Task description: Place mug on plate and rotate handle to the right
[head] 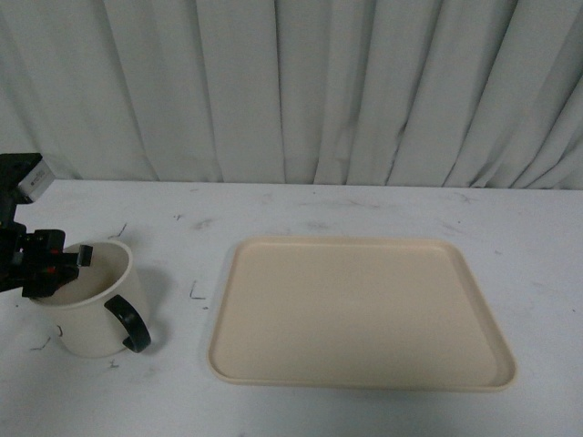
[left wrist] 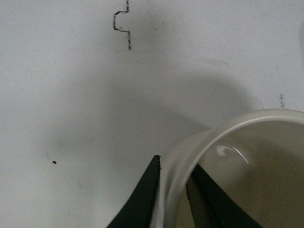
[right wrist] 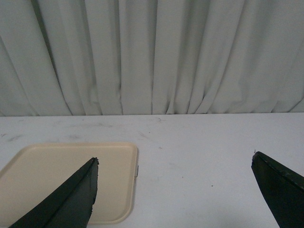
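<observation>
The left end effector pinched the rim of the cream-white mug on the white surface beside the beige rectangular tray; the right end effector was spread.

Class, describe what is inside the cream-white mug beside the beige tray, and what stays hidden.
One black finger of the left pincer reaches inside the cream-white enamel mug, against its wall. Otherwise the visible interior looks empty. Its floor is not fully in view.

place: lab test booth | evidence: white curtain backdrop, scuffed white table
</observation>
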